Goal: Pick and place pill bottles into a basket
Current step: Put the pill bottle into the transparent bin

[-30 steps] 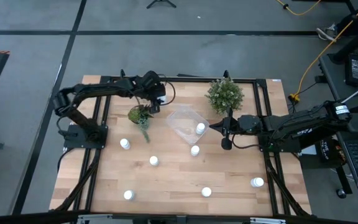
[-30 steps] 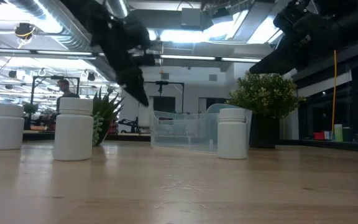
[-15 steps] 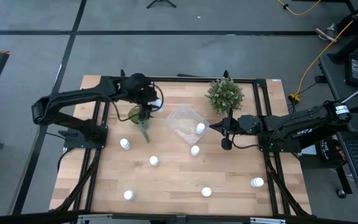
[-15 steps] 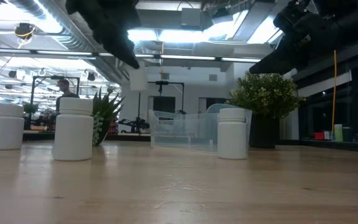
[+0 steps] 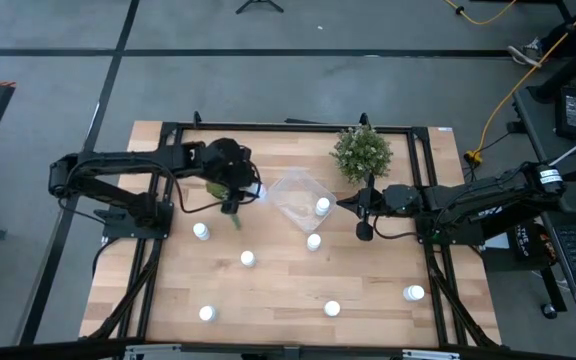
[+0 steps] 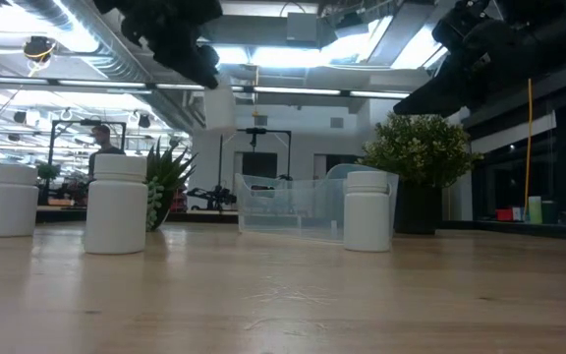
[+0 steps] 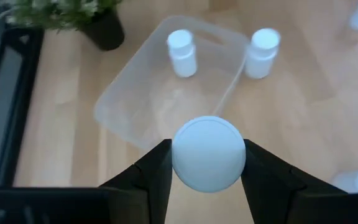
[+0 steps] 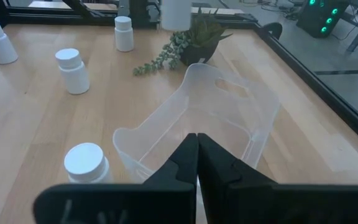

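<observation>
My left gripper point(image 5: 242, 190) is shut on a white pill bottle point(image 7: 209, 154), high above the table just left of the clear basket point(image 5: 298, 198); the bottle also shows in the low view point(image 6: 220, 106). One bottle point(image 5: 322, 206) stands inside the basket and another point(image 5: 313, 241) stands on the table beside its near side. Several more bottles stand on the table, such as one at the left point(image 5: 200, 231) and one at the right point(image 5: 414, 293). My right gripper point(image 8: 196, 140) is shut and empty, above the basket's right edge point(image 5: 344, 203). My left gripper pinches the bottle's round side point(image 7: 174, 163) between its two fingers point(image 7: 154, 171), one on each side. The fingers come from above, slanting down. The bottle is upright, its round end facing the wrist camera, lifted clear of the table.
A bushy plant point(image 5: 361, 152) stands behind the basket on its right. A trailing plant point(image 5: 230, 208) stands under my left gripper, mostly hidden by it. The near half of the table holds only scattered bottles point(image 5: 248, 259).
My left gripper, holding the bottle, has gone from the far side over the trailing plant toward the table's near edge, beside the basket's left side, while its arm folded back to the left. The bottle stays lifted, a little higher in the last half second.
</observation>
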`<action>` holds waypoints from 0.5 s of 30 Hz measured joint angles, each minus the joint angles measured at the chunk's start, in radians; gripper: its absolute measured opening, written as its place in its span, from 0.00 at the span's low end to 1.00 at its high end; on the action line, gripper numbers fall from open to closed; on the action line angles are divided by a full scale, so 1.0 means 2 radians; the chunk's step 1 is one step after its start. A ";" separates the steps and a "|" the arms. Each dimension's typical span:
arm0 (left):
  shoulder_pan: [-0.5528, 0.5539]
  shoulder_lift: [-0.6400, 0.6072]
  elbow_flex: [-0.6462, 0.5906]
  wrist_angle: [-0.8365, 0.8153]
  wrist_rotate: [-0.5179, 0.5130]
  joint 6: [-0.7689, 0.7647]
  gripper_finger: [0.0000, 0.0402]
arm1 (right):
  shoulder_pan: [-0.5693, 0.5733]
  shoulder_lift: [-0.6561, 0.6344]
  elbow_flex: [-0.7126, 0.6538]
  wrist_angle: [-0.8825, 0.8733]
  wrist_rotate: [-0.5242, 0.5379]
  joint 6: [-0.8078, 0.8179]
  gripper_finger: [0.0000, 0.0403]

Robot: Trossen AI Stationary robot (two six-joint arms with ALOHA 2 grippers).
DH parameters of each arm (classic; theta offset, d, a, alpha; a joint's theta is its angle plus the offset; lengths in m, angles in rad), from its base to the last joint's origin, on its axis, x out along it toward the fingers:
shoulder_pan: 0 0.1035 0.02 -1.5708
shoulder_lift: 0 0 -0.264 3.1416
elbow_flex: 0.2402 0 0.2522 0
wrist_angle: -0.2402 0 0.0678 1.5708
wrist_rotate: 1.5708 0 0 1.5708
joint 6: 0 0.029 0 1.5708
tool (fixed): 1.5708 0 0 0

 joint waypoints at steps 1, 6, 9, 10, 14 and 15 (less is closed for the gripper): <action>-0.005 0.000 -0.001 0.009 0.001 -0.004 0.38 | 0.000 0.000 0.000 0.000 0.000 0.000 0.02; -0.028 0.004 -0.001 0.073 0.002 -0.004 0.38 | 0.000 0.000 0.000 0.004 0.000 0.000 0.02; -0.037 0.020 -0.001 0.094 0.002 -0.003 0.38 | 0.000 0.000 0.000 0.006 0.000 0.000 0.02; -0.040 0.029 -0.001 0.102 0.002 -0.002 0.38 | 0.000 0.000 0.000 0.006 0.000 0.000 0.02; -0.047 0.076 -0.001 0.146 0.002 0.006 0.38 | 0.000 0.000 0.000 0.006 0.000 0.000 0.02; -0.048 0.088 -0.001 0.159 0.002 0.010 0.38 | 0.000 0.000 0.000 0.006 0.000 0.000 0.02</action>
